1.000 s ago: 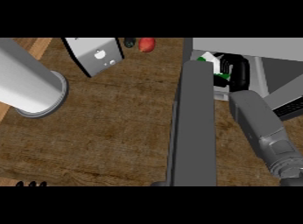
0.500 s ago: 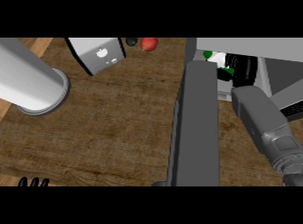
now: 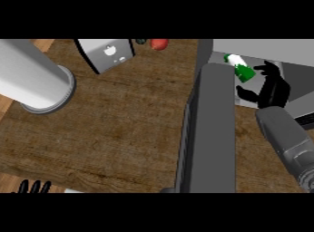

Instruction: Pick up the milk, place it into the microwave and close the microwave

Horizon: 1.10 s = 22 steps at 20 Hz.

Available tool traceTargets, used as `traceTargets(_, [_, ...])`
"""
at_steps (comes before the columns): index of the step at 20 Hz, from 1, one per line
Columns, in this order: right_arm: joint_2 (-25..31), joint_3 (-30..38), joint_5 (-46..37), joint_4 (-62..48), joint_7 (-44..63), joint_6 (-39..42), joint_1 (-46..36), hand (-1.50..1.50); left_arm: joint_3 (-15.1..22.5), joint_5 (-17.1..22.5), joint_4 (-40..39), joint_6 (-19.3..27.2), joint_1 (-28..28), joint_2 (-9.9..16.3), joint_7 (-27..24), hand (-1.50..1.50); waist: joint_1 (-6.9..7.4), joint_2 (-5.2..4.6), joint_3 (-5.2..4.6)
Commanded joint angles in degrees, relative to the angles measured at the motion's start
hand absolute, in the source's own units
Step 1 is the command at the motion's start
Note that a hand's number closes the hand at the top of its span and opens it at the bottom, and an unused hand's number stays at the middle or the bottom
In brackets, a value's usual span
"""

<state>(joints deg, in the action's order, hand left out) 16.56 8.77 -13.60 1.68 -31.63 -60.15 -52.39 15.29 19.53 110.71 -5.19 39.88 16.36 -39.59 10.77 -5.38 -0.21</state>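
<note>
One milk (image 3: 238, 69) | inside microwave (image 3: 300, 59) | right robot hand (image 3: 272, 88) open beside it

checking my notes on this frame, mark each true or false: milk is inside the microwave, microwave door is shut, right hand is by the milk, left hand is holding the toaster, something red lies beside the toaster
1. The milk is inside the microwave: true.
2. The microwave door is shut: false, it stands open.
3. The right hand is by the milk: true.
4. The left hand holds the toaster: false, only its fingertips show at the lower edge, holding nothing.
5. A red object lies beside the toaster: true.
</note>
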Motion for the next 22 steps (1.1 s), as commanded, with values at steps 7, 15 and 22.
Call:
traceTargets(7, [-5.49, -6.36, -6.29, -0.29, -1.53, 8.91, -6.49, -1.5, 0.35, -0.21, -1.39, 0.47, -2.2, -0.57, 1.34, -1.5, 0.83, 0.77, 0.68])
traceTargets(15, [-8.98, -6.56, -6.44, -0.64, -2.65, 15.36, -6.84, -1.5, -0.35, -0.54, -1.21, 0.16, -2.52, -0.31, 0.24, -1.5, 0.45, 0.96, 0.68])
traceTargets(22, [-11.06, -1.01, -0.71, 4.1, -7.9, 22.96, -5.46, -1.5, -0.03, -0.27, -2.15, 0.19, -2.55, -1.22, -0.21, -1.5, -2.42, 1.77, 0.73])
